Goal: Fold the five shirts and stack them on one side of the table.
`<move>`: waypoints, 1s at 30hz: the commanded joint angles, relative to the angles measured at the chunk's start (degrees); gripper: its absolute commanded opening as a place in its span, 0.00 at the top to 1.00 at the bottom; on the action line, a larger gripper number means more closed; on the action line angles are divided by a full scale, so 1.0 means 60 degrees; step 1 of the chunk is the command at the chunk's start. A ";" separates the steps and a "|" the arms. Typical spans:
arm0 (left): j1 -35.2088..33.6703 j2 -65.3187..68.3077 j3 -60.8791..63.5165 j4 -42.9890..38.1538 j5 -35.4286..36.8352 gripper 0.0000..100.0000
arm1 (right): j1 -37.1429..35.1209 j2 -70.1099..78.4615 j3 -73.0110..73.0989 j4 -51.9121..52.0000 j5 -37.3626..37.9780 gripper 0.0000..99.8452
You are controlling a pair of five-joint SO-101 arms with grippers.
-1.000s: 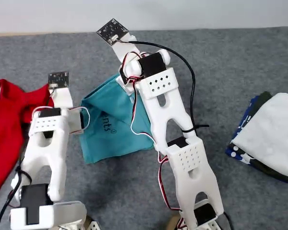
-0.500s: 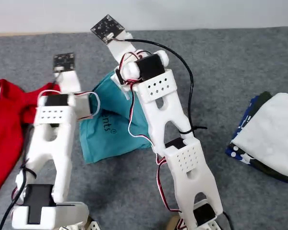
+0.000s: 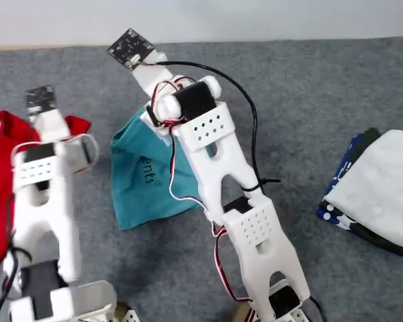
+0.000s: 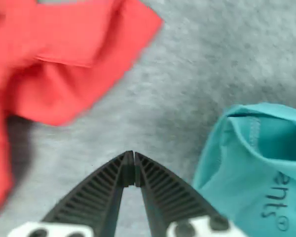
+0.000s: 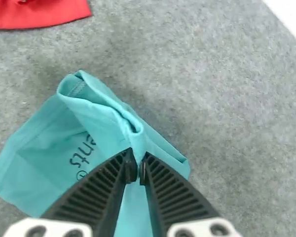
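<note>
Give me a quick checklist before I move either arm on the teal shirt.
1. Right gripper shut on a fold of the teal shirt: ok.
2. Left gripper open for a grasp: not ok, shut and empty over bare table.
3. Teal shirt lying flat: not ok, bunched.
4. Red shirt apart from teal shirt: ok.
5. Shirt count in the folded stack: cannot tell.

The tabletop (image 3: 322, 87) is grey all over, with a felt-like, faintly mottled nap. A pale, plain wall (image 3: 255, 17) runs along its far edge. At the far left, a thin tan strip (image 3: 13, 47) shows between wall and tabletop, narrowing toward the middle until it is lost.
</note>
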 commanded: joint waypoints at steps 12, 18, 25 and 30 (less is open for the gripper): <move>-0.3487 -0.2432 -0.0183 0.0440 -0.0923 0.99 | -0.2117 -0.0667 0.2828 0.0388 -0.0073 0.99; -0.4190 -0.2168 -0.0183 0.0396 -0.1245 0.99 | -0.2894 -0.1179 0.4601 0.0359 -0.0059 0.99; -0.4161 -0.2066 -0.0212 0.0381 -0.1245 0.99 | -0.3407 -0.0901 0.4923 0.0359 -0.0103 0.99; -0.4161 -0.2037 -0.0212 0.0381 -0.1245 0.99 | -0.4007 -0.0696 0.4952 0.0359 -0.0103 0.97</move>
